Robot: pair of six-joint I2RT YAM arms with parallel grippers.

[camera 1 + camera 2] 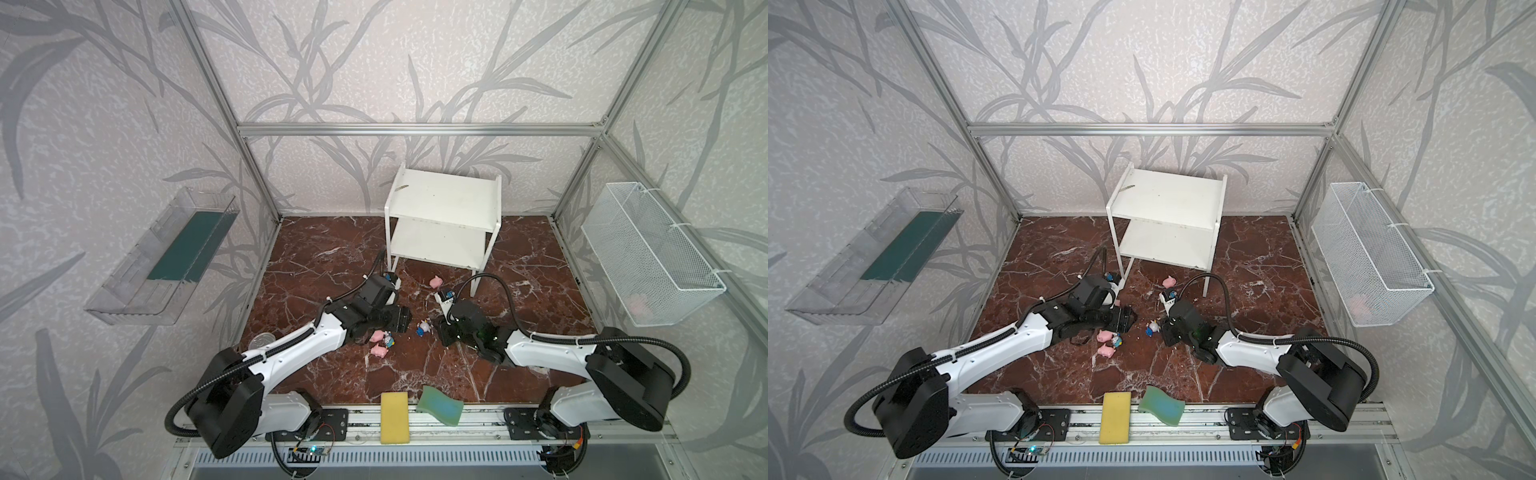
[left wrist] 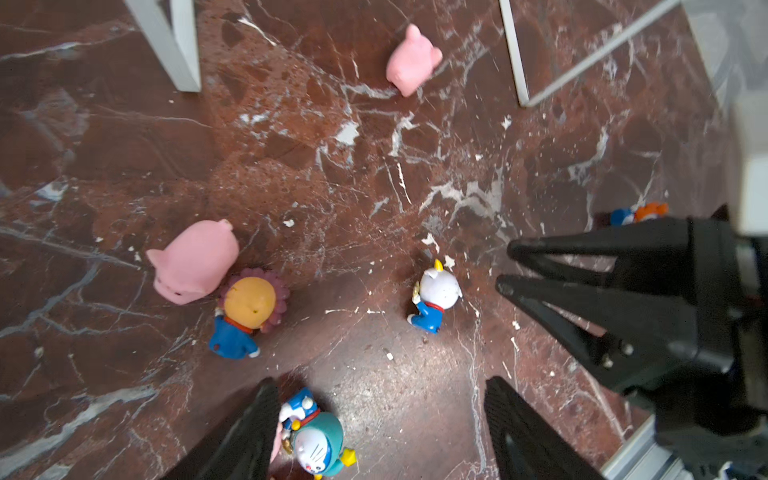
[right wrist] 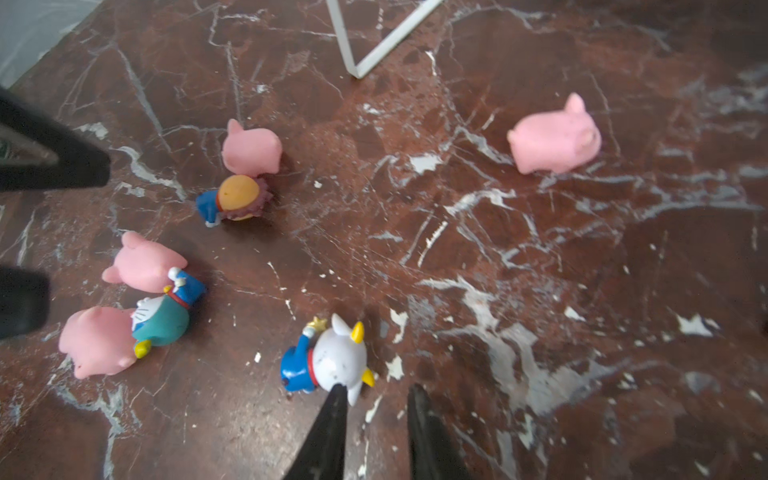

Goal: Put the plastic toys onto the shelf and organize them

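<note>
The right end effector (image 3: 376, 392), narrowly parted and empty, should widen and centre over the white-headed figurine (image 3: 338, 361) before closing; the left end effector (image 2: 382, 382) gapes open, empty.

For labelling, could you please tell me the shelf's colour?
The shelf is white, clearest in both top views.

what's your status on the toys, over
Left gripper wide open, right gripper slightly open, both empty. Shelf bare, visible toys on the floor. White-headed figurine at right fingertip, teal figurine beside left finger.
</note>
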